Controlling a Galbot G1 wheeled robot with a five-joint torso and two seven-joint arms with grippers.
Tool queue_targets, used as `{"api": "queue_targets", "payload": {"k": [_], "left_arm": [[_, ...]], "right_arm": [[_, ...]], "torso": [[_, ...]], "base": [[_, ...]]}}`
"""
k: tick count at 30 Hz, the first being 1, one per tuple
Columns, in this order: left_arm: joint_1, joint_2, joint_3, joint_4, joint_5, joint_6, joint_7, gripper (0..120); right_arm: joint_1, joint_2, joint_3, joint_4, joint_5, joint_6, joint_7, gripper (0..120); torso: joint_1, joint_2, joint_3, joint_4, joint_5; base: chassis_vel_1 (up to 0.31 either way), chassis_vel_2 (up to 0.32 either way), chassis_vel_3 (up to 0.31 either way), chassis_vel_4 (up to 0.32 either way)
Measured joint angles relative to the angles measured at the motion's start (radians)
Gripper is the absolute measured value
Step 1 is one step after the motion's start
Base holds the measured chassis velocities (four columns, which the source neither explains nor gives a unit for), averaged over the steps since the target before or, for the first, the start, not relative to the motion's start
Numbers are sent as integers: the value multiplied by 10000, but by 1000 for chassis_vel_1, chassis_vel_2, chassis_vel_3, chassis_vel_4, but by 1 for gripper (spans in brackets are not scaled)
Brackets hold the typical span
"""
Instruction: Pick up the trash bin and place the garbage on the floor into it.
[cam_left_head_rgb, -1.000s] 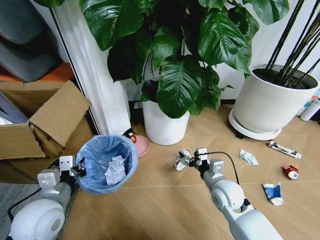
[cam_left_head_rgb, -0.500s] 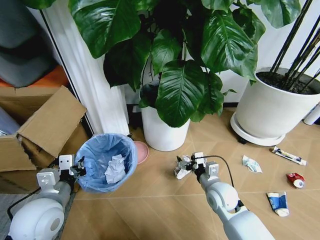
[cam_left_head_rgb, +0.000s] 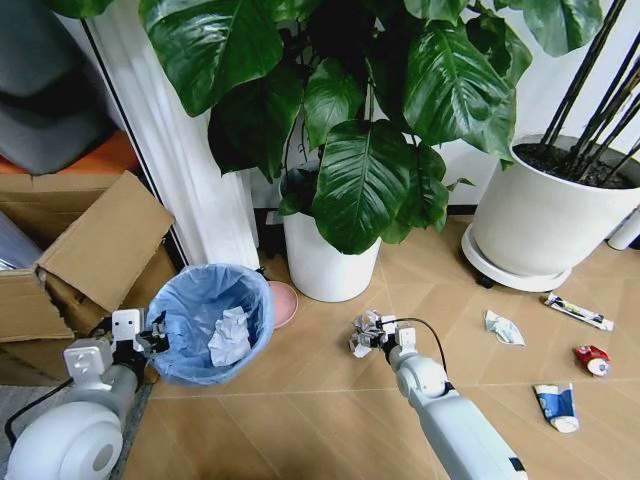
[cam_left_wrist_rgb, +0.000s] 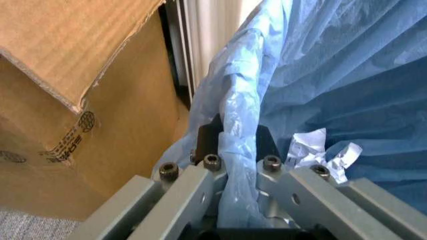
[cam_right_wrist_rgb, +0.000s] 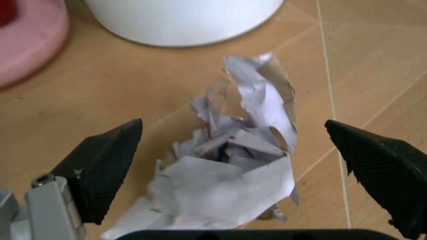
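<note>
Bin (cam_left_head_rgb: 213, 322) sits lower left of head view, on floor (cam_left_head_rgb: 320, 420), beside cardboard box (cam_left_head_rgb: 85, 250). Blue liner bag (cam_left_wrist_rgb: 320, 75) folded over rim; one white paper wad (cam_left_head_rgb: 230, 338) already inside.

L gripper (cam_left_head_rgb: 150, 335) at bin's left edge. L wrist view confirms: my jaws closed on rim w/ bag pinched between them, rim hidden under blue bag. Box wall directly adjacent in that view.

R gripper (cam_left_head_rgb: 377, 335) at frame centre, low to floor, on crumpled paper wad (cam_left_head_rgb: 364, 332). R wrist view: my two black fingertips (cam_right_wrist_rgb: 107, 165) spread wide, one each side of wad (cam_right_wrist_rgb: 233, 165), neither touching it. Wad rests on floor; nothing held.

White pot (cam_left_head_rgb: 328, 265) w/ large-leaf plant just behind wad, upper centre. Pink dish (cam_left_head_rgb: 283, 300) between bin and pot, near both.

Remaining garbage, right side of head view, all on floor, well apart from bin:
- crumpled wrapper (cam_left_head_rgb: 503, 327), mid right
- thin tube (cam_left_head_rgb: 580, 312), far right
- red-white crushed piece (cam_left_head_rgb: 592, 359), far right edge
- blue-white wrapper (cam_left_head_rgb: 558, 405), lower right

Second large white pot (cam_left_head_rgb: 545, 225) upper right, behind tube.
</note>
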Motion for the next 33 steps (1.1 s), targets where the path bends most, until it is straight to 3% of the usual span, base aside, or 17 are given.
{"api": "queue_targets", "payload": {"k": [3,13,16,20,33], "left_arm": [[53,0,-19,-34,12,-5,-32,0],[77,0,-24,-40,34,-13,-51,0],[102,14,-23,-58,40,-18,-54,0],[108,49,-24,-67,42,-25,-72,0],[22,114,1,-22,-10,-24,-72,0]], "right_arm": [[310,83,-26,-699,-44,84,-175,100],[436,186,0,-1043,-254,381,-388,100],[834,470,60,-1793,-569,791,-652,93],[1258,772,169,-2698,-908,1093,-879,73],[1270,866,325,-3053,-991,1159,-883,30]], "torso": [[0,0,0,1,0],[0,0,-1,-7,-6],[0,0,0,2,3],[-1,0,-1,2,2],[-1,0,0,-1,0]], "base": [[0,0,0,0],[0,0,0,0],[0,0,0,0],[0,0,0,0],[0,0,0,0]]}}
